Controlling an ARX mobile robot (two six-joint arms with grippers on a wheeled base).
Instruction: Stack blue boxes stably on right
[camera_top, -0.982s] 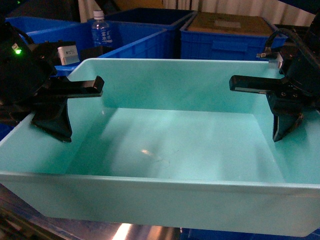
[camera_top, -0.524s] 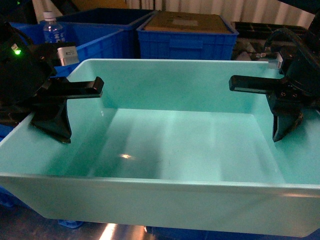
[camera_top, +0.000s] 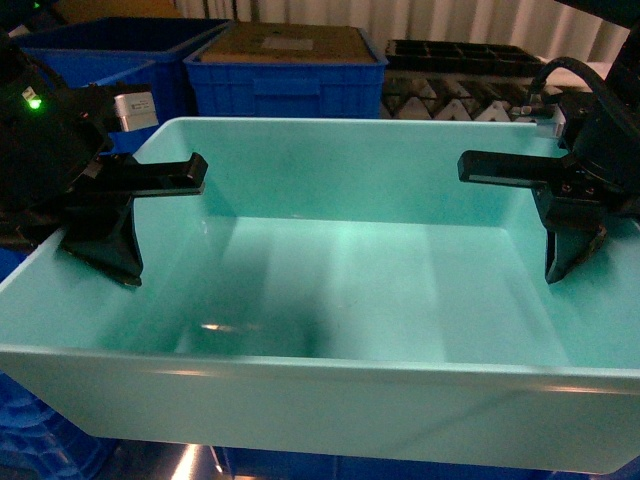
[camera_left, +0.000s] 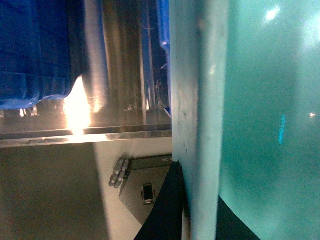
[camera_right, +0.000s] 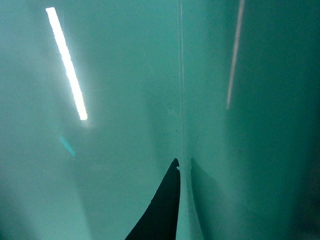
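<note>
One blue box (camera_top: 330, 400), a light turquoise tub, fills the head view and hangs in the air between both arms. My left gripper (camera_top: 95, 250) is shut on its left wall, one black finger inside the tub. My right gripper (camera_top: 575, 245) is shut on its right wall in the same way. The left wrist view has the tub's wall (camera_left: 200, 100) running up between the jaws of the left gripper (camera_left: 197, 220). In the right wrist view the tub's wall (camera_right: 125, 100) fills the frame, with the right gripper (camera_right: 185, 200) pinching it. The tub holds nothing.
Behind the tub stand a royal-blue crate with a brown top (camera_top: 285, 70) and another blue crate (camera_top: 100, 45) to its left. A black tray of pale parts (camera_top: 465, 85) lies at the back right. A blue crate (camera_top: 40, 440) sits below the tub's left corner.
The background crates have slid to the left behind the tub, and the water bottle has left the view. The tub and both grippers keep the same place in the head view.
</note>
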